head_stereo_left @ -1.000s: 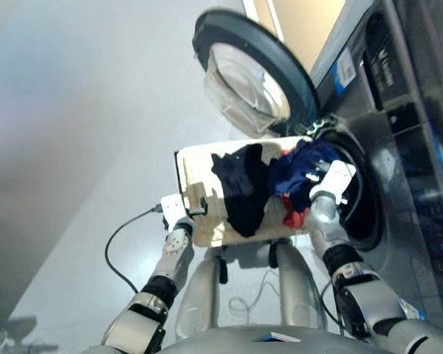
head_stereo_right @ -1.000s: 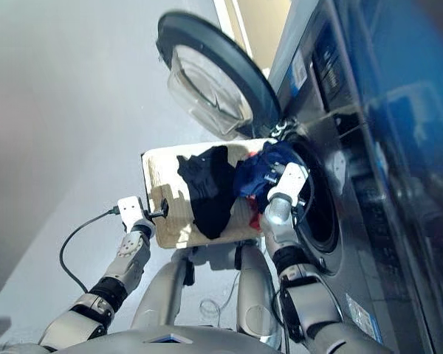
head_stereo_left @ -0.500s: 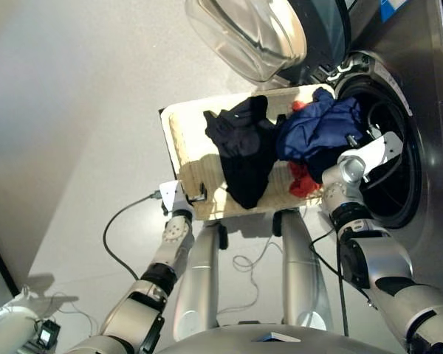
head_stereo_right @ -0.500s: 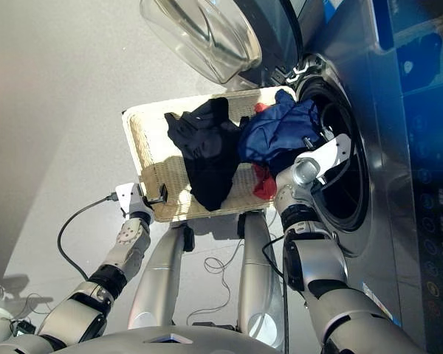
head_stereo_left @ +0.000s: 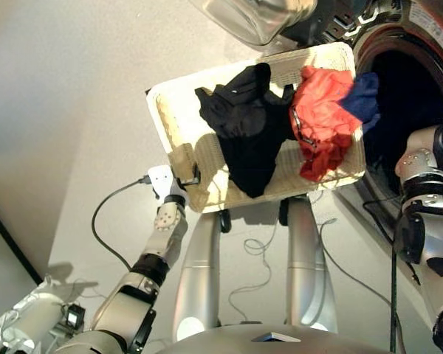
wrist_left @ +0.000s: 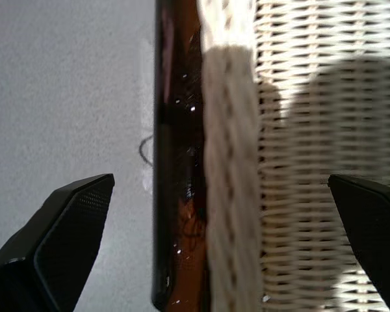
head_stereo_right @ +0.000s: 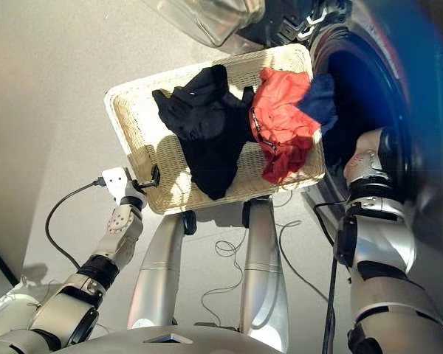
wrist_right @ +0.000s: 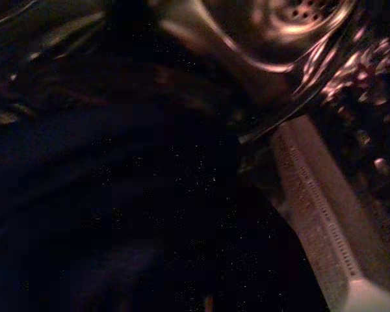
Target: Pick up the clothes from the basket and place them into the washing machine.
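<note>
One navy garment trailed into the drum; push deeper before releasing. Left fingers stood wide astride the basket rim; right fingers' state: cannot tell.

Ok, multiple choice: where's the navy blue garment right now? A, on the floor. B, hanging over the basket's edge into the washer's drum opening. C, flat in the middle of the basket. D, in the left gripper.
B: the navy blue garment trails from the basket rim into the dark drum opening, beside the red-orange garment.
</note>
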{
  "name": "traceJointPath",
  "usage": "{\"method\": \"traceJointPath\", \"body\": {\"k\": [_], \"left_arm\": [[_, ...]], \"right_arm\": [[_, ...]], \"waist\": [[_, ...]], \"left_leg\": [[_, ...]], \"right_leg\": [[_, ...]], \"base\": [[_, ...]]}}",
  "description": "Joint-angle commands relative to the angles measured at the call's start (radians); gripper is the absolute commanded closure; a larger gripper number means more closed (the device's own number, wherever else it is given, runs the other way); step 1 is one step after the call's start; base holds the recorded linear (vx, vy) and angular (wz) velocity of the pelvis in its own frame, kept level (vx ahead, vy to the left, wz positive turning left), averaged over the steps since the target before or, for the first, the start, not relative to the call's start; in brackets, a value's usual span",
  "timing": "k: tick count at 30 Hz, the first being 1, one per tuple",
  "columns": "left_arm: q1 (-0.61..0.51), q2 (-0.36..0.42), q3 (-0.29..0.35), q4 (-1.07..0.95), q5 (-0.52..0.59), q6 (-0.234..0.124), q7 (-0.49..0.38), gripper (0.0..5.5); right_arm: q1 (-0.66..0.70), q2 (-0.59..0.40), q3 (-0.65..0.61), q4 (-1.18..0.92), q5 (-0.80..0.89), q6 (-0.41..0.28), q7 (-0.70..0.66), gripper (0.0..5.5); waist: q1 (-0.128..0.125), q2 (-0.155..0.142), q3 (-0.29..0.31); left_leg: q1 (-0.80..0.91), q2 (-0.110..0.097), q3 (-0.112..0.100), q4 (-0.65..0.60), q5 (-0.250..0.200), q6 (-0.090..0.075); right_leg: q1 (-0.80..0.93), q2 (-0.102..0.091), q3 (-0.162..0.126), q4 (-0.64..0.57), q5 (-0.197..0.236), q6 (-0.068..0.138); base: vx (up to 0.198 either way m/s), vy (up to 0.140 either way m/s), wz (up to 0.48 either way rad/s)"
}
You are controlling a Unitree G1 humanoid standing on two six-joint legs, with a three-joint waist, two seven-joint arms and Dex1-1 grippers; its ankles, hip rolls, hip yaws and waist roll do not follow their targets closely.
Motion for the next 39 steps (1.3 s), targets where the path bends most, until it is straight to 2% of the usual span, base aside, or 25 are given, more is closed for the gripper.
{"method": "traceJointPath", "body": {"k": [1,2,8,13,16,17,19,25,31,35,39], "left_arm": [[0.001,-0.007,-0.018,0.051,-0.020,-0.057,-0.014,0.00],[-0.003,-0.012,-0.017,0.057,-0.025,-0.055,-0.018,0.00],[-0.042,-0.029,-0.021,0.046,-0.048,-0.050,-0.061,0.00],[-0.078,-0.040,-0.017,0.044,-0.062,-0.050,-0.081,0.00],[-0.114,-0.055,-0.017,0.089,-0.083,-0.046,-0.102,0.00],[-0.127,-0.058,-0.022,0.102,-0.086,-0.043,-0.108,0.00],[-0.156,-0.057,-0.036,0.128,-0.069,-0.036,-0.114,0.00],[-0.223,-0.061,-0.080,0.174,-0.025,-0.011,-0.118,0.00],[-0.313,-0.082,-0.107,0.239,0.024,0.012,-0.099,0.00],[-0.373,-0.087,-0.097,0.290,0.038,0.023,-0.082,0.00],[-0.424,-0.095,-0.075,0.333,0.022,0.033,-0.072,0.00]], "right_arm": [[0.004,-0.087,0.077,-0.001,0.051,-0.038,0.128,2.46],[0.016,-0.056,0.088,0.006,0.097,-0.028,0.194,0.00],[0.087,0.155,0.217,-0.002,0.155,0.024,0.415,0.00],[0.128,0.254,0.292,-0.059,0.101,0.051,0.482,0.00],[0.155,0.322,0.354,-0.094,0.063,0.068,0.531,0.00],[0.160,0.330,0.380,-0.115,0.043,0.075,0.546,0.00],[0.184,0.354,0.436,-0.151,-0.003,0.089,0.571,0.00],[0.239,0.365,0.640,-0.323,-0.198,0.146,0.633,0.00],[0.222,0.321,0.765,-0.499,-0.410,0.179,0.639,0.00],[0.214,0.302,0.777,-0.568,-0.504,0.191,0.619,0.00],[0.193,0.319,0.746,-0.610,-0.510,0.184,0.583,0.00]], "waist": [[-0.023,0.009,-0.083],[-0.026,0.007,-0.087],[-0.032,-0.010,-0.087],[-0.037,-0.025,-0.074],[-0.039,-0.040,-0.065],[-0.045,-0.049,-0.055],[-0.049,-0.061,-0.048],[-0.064,-0.093,-0.026],[-0.085,-0.106,-0.004],[-0.102,-0.104,0.013],[-0.117,-0.102,0.026]], "left_leg": [[0.083,0.011,-0.063,0.058,-0.155,-0.007],[0.088,0.010,-0.065,0.050,-0.151,-0.009],[0.152,0.014,-0.073,-0.033,-0.114,-0.027],[0.220,0.012,-0.080,-0.090,-0.086,-0.034],[0.287,0.008,-0.085,-0.159,-0.053,-0.040],[0.296,0.003,-0.074,-0.184,-0.012,-0.040],[0.345,0.000,-0.073,-0.231,0.011,-0.045],[0.418,-0.004,-0.073,-0.316,0.058,-0.051],[0.385,-0.004,-0.055,-0.315,0.069,-0.048],[0.340,0.000,-0.047,-0.317,0.077,-0.046],[0.282,0.004,-0.037,-0.299,0.069,-0.045]], "right_leg": [[0.093,0.029,-0.039,-0.023,-0.094,0.038],[0.099,0.028,-0.042,-0.030,-0.092,0.038],[0.174,0.015,-0.061,-0.105,-0.060,0.041],[0.247,0.010,-0.083,-0.162,-0.035,0.044],[0.315,0.009,-0.093,-0.229,-0.005,0.050],[0.327,0.002,-0.101,-0.259,0.033,0.046],[0.375,0.002,-0.104,-0.307,0.053,0.051],[0.444,0.009,-0.100,-0.383,0.087,0.059],[0.408,0.019,-0.084,-0.399,0.107,0.061],[0.360,0.020,-0.075,-0.396,0.111,0.062],[0.302,0.024,-0.064,-0.388,0.114,0.063]], "base": [[0.000,0.000,0.000],[0.000,0.000,0.000],[0.000,0.000,0.000],[0.000,0.000,0.000],[-0.042,-0.004,0.049],[-0.129,-0.012,0.094],[-0.065,-0.004,0.015],[0.000,0.000,0.000],[0.000,0.000,0.000],[0.000,0.000,0.000],[0.024,0.004,-0.044]]}}
